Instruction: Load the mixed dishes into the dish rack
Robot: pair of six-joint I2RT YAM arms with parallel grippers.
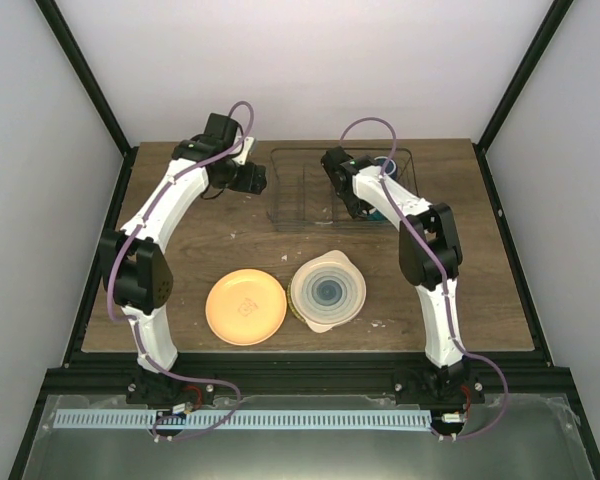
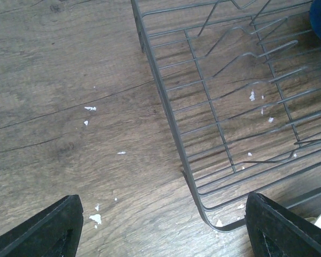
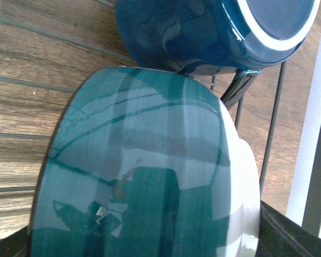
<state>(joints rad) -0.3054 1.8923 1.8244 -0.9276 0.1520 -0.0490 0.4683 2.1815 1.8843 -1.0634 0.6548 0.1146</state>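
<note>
The wire dish rack (image 1: 310, 190) stands at the back middle of the table. The dark blue mug (image 1: 385, 164) sits in its far right corner and shows in the right wrist view (image 3: 203, 32). My right gripper (image 1: 358, 207) reaches into the rack. Its jaws stand wide around the small bowl (image 3: 139, 176), teal outside with a white foot, which lies against the mug. My left gripper (image 1: 252, 178) is open and empty, just left of the rack's corner (image 2: 203, 160). The orange plate (image 1: 246, 307) and the cream ringed plate (image 1: 327, 290) lie flat near the front.
The two plates touch or slightly overlap between the arm bases. White crumbs (image 2: 94, 217) dot the wooden table (image 1: 180, 215). Dark frame posts (image 1: 505, 100) rise at the back corners, and the rack's divider prongs (image 2: 246, 59) stand up inside it.
</note>
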